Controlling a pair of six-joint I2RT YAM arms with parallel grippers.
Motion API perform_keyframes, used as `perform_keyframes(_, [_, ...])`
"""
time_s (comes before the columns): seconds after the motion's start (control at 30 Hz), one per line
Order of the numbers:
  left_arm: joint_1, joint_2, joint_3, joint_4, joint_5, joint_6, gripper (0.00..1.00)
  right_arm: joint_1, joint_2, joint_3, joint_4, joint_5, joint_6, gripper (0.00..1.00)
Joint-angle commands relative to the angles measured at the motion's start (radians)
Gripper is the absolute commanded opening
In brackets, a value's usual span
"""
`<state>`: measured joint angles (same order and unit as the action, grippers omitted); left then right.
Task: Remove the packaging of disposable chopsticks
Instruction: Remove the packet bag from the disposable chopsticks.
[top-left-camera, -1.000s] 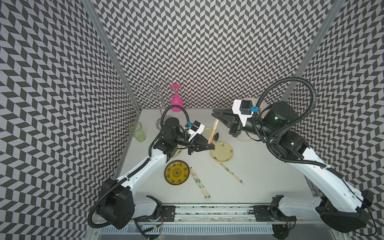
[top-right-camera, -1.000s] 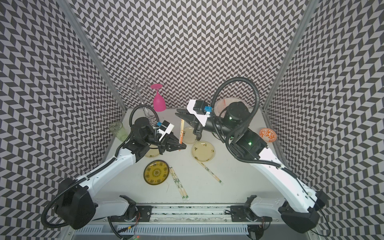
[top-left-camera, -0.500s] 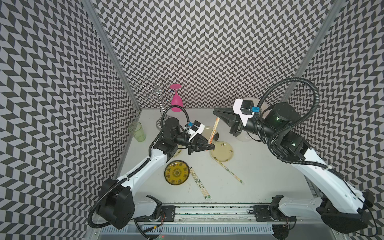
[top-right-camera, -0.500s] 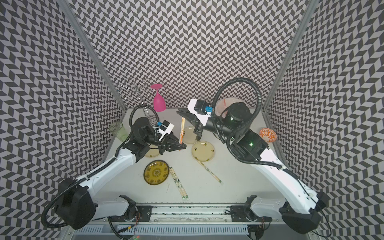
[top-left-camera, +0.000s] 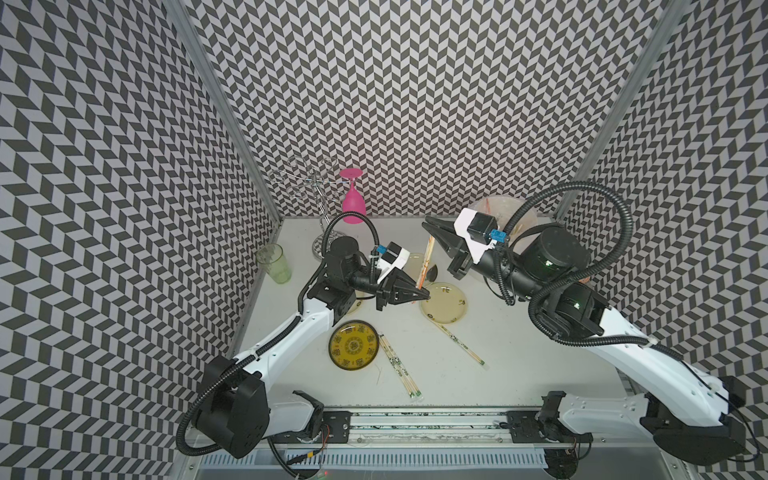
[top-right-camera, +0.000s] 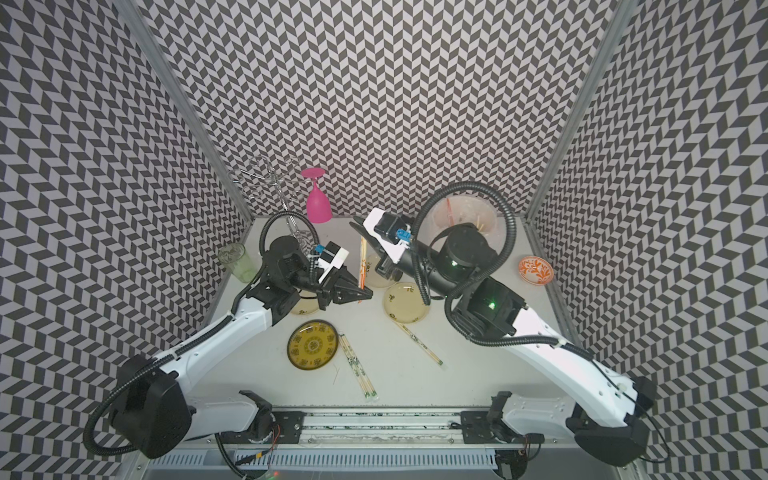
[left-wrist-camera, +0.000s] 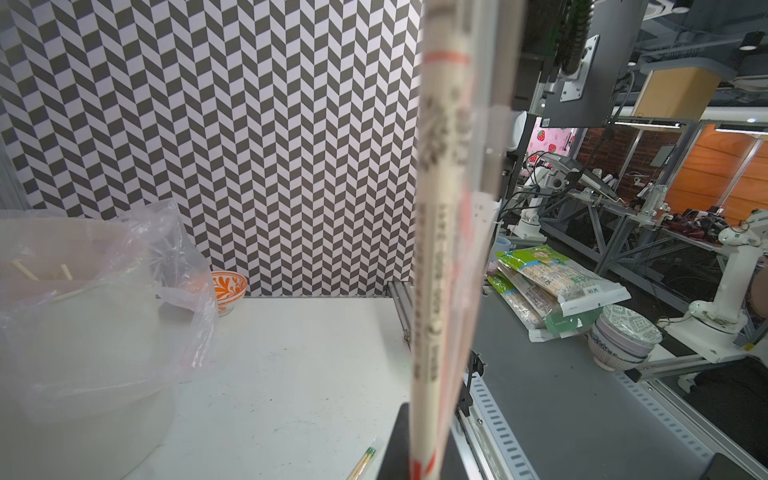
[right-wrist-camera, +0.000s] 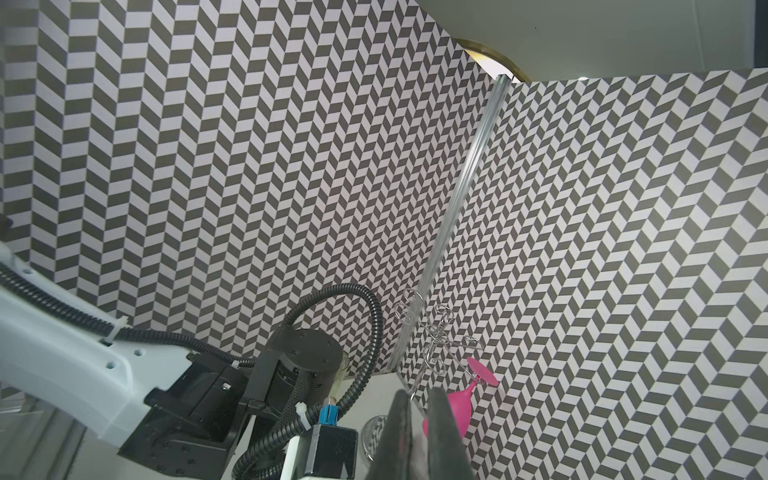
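Through the left wrist camera the red-printed sleeve (left-wrist-camera: 442, 249) is a blur close to the lens, its lettering unreadable and both ends cut off by the frame. Of the left pincer (left-wrist-camera: 422, 451) only two dark fingers show. Through the right wrist camera the right pincer (right-wrist-camera: 417, 436) is cut off but for two finger ends, and whether anything thin sits between them I can't tell. In both top views the left arm (top-left-camera: 307, 328) covers most of an amber plate (top-left-camera: 360, 303). In a top view the right arm (top-left-camera: 552, 266) hides all but a scrap of the orange bowl (top-left-camera: 583, 281). The marks on the sleeves (top-left-camera: 400, 368) lying on the bench (top-left-camera: 519, 365) are too small to read.
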<state>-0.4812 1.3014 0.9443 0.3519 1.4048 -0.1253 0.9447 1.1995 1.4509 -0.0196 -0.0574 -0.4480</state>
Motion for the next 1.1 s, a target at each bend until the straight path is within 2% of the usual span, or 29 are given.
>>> perform_keyframes(0.0, [-0.001, -0.011, -0.002, 0.045, 0.017, -0.019, 0.00, 0.013, -0.002, -0.005, 0.038, 0.105, -0.077, 0.14])
perform_keyframes(0.03, [-0.001, -0.013, -0.004, 0.044, 0.018, -0.019, 0.00, 0.014, -0.002, -0.003, 0.045, 0.111, -0.074, 0.10])
perform_keyframes(0.07, [-0.001, -0.012, -0.004, 0.047, 0.017, -0.019, 0.00, 0.012, -0.004, -0.004, 0.059, 0.121, -0.071, 0.00])
perform_keyframes(0.33, [0.001, -0.020, -0.003, 0.053, -0.003, -0.023, 0.00, 0.014, -0.002, -0.003, 0.020, 0.095, -0.074, 0.00])
perform_keyframes(0.43, [0.011, -0.031, -0.028, 0.144, -0.056, -0.097, 0.00, 0.021, 0.018, -0.001, -0.050, 0.099, -0.003, 0.00])
perform_keyframes(0.5, [0.028, -0.035, -0.053, 0.255, -0.096, -0.184, 0.00, 0.064, 0.042, -0.032, -0.079, 0.181, 0.059, 0.00])
perform_keyframes(0.57, [0.046, -0.033, -0.073, 0.381, -0.107, -0.282, 0.00, 0.179, 0.062, -0.122, -0.046, 0.361, 0.052, 0.00])
perform_keyframes(0.63, [0.060, -0.030, -0.092, 0.497, -0.109, -0.383, 0.00, 0.310, 0.085, -0.270, 0.081, 0.616, -0.006, 0.00])
perform_keyframes(0.7, [0.061, -0.025, -0.103, 0.585, -0.101, -0.446, 0.00, 0.357, 0.089, -0.396, 0.222, 0.720, -0.021, 0.00])
perform_keyframes(0.77, [0.059, -0.027, -0.115, 0.636, -0.100, -0.482, 0.00, 0.356, 0.083, -0.453, 0.256, 0.720, 0.065, 0.00])
perform_keyframes(0.9, [0.063, -0.032, -0.154, 0.800, -0.112, -0.578, 0.00, 0.348, 0.083, -0.494, 0.240, 0.616, 0.258, 0.00])
perform_keyframes(0.97, [0.061, -0.024, -0.160, 0.877, -0.111, -0.633, 0.00, 0.351, 0.121, -0.500, 0.224, 0.608, 0.281, 0.00])
perform_keyframes(1.07, [0.056, -0.007, -0.169, 1.005, -0.103, -0.726, 0.00, 0.368, 0.185, -0.497, 0.239, 0.670, 0.231, 0.00])
